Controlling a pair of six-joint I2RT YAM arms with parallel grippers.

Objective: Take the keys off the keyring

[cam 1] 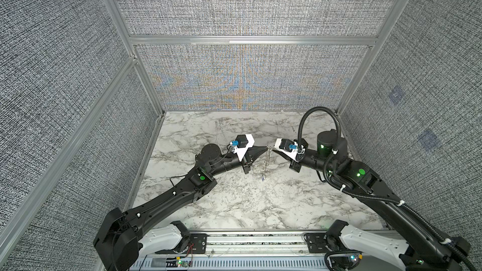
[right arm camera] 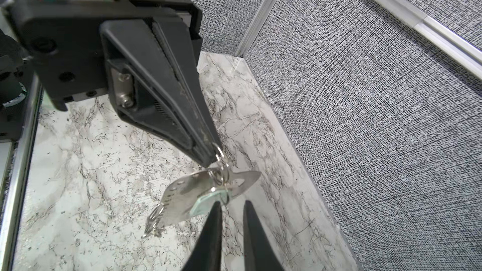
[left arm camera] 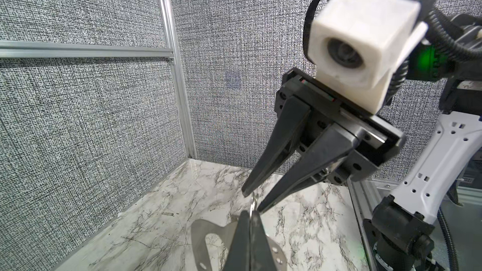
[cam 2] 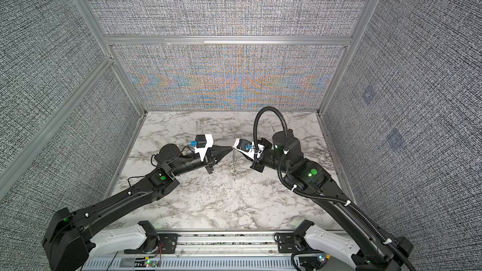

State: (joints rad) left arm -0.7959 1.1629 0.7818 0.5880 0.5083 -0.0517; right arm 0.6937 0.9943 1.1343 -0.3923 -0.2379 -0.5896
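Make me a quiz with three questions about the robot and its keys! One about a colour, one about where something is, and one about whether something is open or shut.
1. What colour is the table?
A red
B green
C white marble with grey veins

2. Where is the bunch of keys?
A lying flat on the table
B hanging in the air from the left gripper
C inside a drawer

3. How do the right gripper's fingers stand?
A apart, with a gap
B pressed tight together
C hidden from every view

Answers:
1 C, both top views show pale marble with grey veins.
2 B, the left gripper's shut tips pinch a metal ring and the bunch dangles below it.
3 A, the right wrist view shows table between the two fingers.
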